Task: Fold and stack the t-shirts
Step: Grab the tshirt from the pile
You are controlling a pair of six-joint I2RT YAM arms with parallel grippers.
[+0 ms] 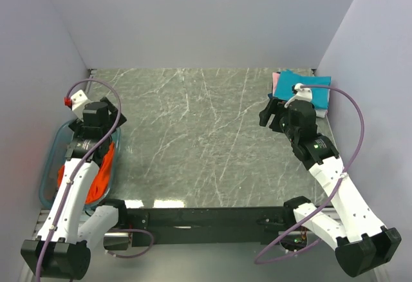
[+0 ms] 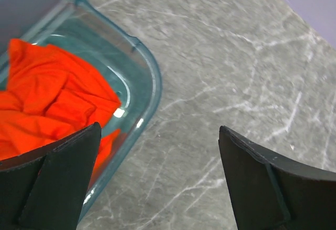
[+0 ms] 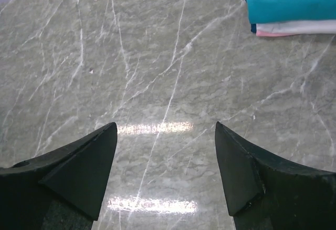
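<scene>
A crumpled orange-red t-shirt [image 1: 96, 172] lies in the translucent blue-green bin [image 1: 50, 159] at the table's left edge; it also shows in the left wrist view [image 2: 47, 98]. A stack of folded shirts [image 1: 302, 87], teal on top with pink and white under it, sits at the far right; it shows in the right wrist view [image 3: 291, 1]. My left gripper [image 2: 157, 135] is open and empty, above the bin's right rim [image 2: 149, 83]. My right gripper [image 3: 165, 130] is open and empty over bare marble, just in front of the stack.
The grey marble table [image 1: 206, 134] is walled on three sides. A white block with a red tip [image 1: 76, 100] is part of my left wrist. The arm bases and a black rail [image 1: 206, 216] line the near edge.
</scene>
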